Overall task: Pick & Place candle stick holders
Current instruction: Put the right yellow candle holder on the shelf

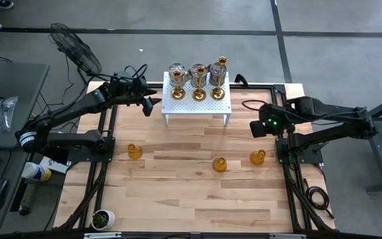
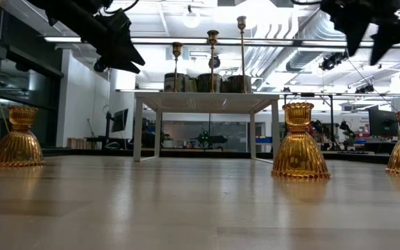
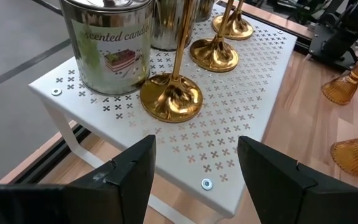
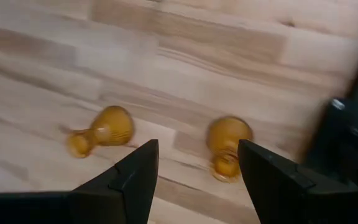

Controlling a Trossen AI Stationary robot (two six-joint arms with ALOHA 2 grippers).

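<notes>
Three gold stemmed holders stand by their round bases on the white perforated stand, in front of three silver tins labelled as scented candles. Three amber glass holders stand on the wooden table. My left gripper is open and empty just left of the stand; in its wrist view the nearest gold holder's base lies ahead. My right gripper is open and empty above the table; two amber holders lie ahead of it.
The white stand's legs rest at the table's far middle. A small white pot with a green plant sits at the near left corner. Black frame rails run along both table sides. Bare wood lies toward the near edge.
</notes>
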